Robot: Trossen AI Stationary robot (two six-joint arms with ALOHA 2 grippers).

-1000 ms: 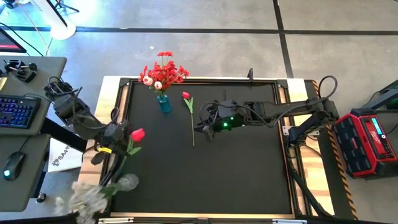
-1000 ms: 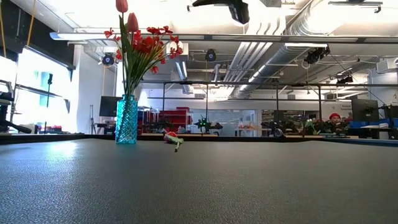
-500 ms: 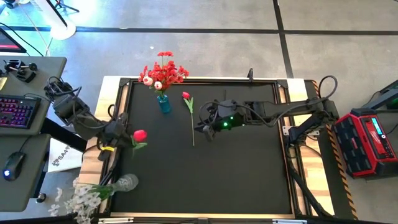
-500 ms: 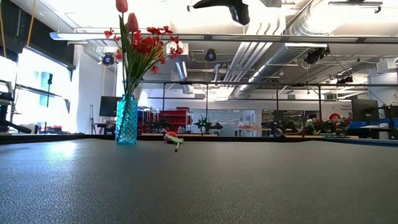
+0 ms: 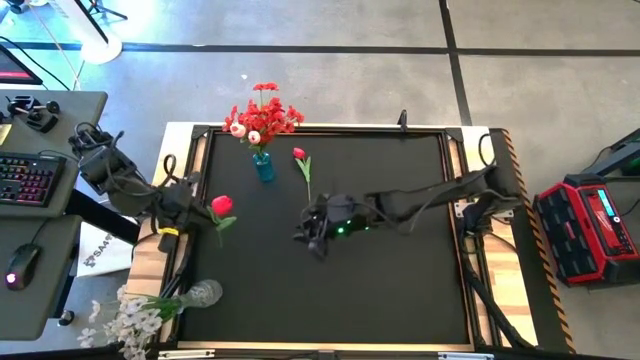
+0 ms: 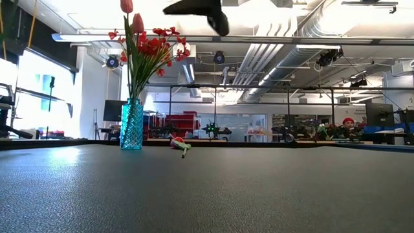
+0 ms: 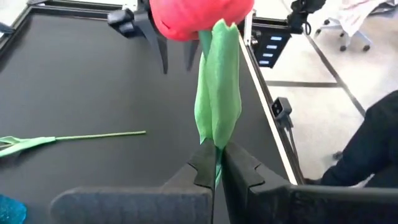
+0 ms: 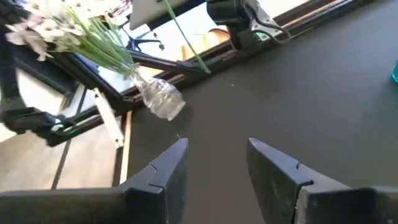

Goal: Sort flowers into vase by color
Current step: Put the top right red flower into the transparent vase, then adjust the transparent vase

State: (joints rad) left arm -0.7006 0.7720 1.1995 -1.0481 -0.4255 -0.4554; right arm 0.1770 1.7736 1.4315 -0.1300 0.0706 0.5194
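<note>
My left gripper (image 5: 197,207) is at the table's left side, shut on a red tulip (image 5: 221,205); its bloom (image 7: 199,15) fills the top of the left wrist view. My right gripper (image 5: 308,236) hovers open over the table's middle (image 8: 217,163) and holds nothing. A second red tulip (image 5: 300,156) lies flat on the table near a blue vase (image 5: 263,166) of red flowers (image 5: 262,117). In the low view this vase (image 6: 131,124) stands upright with the tulip (image 6: 179,144) beside it. A clear vase (image 5: 205,293) of white sprays (image 5: 128,320) stands at the near left corner. My left gripper pinches the tulip's green stem and leaf (image 7: 215,149) between its two fingertips (image 7: 202,167), some way below the bloom. The flower points out past the fingertips toward the table's right, lifted clear of the table.
The table's black mat (image 5: 380,290) is bare on its right and near parts. A raised frame (image 5: 470,250) rims it. A desk with a keyboard (image 5: 28,180) stands left of the table and a red case (image 5: 590,225) to the right. The clear vase (image 8: 158,99) shows ahead of my right gripper.
My right gripper has moved toward the table's left and near edges, over the lower end of the lying tulip's stem, and stays open. My left gripper has carried the red tulip a little toward the far edge. The lying tulip and the blue vase have kept still.
</note>
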